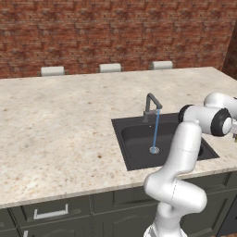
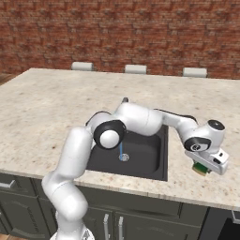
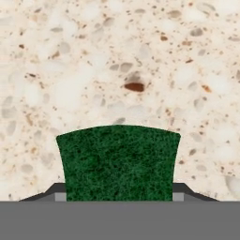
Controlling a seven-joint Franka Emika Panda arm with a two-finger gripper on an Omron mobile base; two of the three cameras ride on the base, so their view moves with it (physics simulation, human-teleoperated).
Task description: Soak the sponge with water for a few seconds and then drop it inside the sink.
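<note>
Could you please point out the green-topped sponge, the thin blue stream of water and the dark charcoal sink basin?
Green-topped sponge (image 3: 118,162): hand view, middle of its green scrub face.
Thin blue stream of water (image 1: 156,129): left base view, mid-length of the stream.
Dark charcoal sink basin (image 1: 121,124): left base view, flat rim, left back corner.

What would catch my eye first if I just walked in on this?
Probably the white arm stretched over the speckled counter, its gripper to the right of the dark sink with the sponge between its fingers. Next, the thin blue water running from the faucet onto the drain.
</note>
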